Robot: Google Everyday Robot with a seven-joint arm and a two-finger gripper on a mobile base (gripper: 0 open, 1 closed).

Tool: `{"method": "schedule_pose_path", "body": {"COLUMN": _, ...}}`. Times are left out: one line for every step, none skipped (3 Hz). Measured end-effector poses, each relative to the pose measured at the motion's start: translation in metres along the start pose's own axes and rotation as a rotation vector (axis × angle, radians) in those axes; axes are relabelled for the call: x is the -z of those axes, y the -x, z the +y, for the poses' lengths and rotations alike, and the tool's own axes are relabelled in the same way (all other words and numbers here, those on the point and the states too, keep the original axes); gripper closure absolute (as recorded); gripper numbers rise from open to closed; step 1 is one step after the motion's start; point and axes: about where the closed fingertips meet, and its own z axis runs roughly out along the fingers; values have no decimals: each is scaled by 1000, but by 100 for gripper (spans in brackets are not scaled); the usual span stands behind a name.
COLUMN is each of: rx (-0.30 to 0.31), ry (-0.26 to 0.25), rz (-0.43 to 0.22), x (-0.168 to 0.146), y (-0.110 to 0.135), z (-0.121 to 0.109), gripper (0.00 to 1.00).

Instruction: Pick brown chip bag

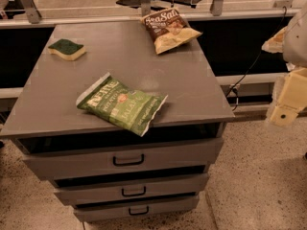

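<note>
Camera view: brown chip bag [169, 28] lies flat on the grey worktop [120, 56], well behind and right of the green chip bag [122, 104]; sponge [67, 49] is behind and left of the green bag. Gripper [286, 104] hangs off the worktop, well right of the green bag, touching nothing. Its fingers are spread.

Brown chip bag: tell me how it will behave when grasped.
The brown bag looks puffy and crinkled: probably light, likely to crumple under a pinch. Lying flat near the table's far edge, it shouldn't roll, though it may slide. The end effector hangs beyond the table's right side.
</note>
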Motion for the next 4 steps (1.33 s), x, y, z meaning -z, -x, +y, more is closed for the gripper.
{"method": "schedule_pose_path", "body": {"rx": 0, "ry": 0, "rz": 0, "x": 0, "y": 0, "z": 0, "gripper": 0}}
{"method": "schedule_pose_path", "body": {"rx": 25, "ry": -21, "rz": -63, "x": -12, "y": 13, "z": -21, "gripper": 0}}
{"method": "schedule_pose_path", "body": {"rx": 54, "ry": -46, "rz": -203, "x": -42, "y": 45, "z": -66, "gripper": 0}}
{"method": "schedule_pose_path", "body": {"rx": 83, "ry": -106, "rz": -365, "x": -66, "y": 93, "z": -122, "gripper": 0}}
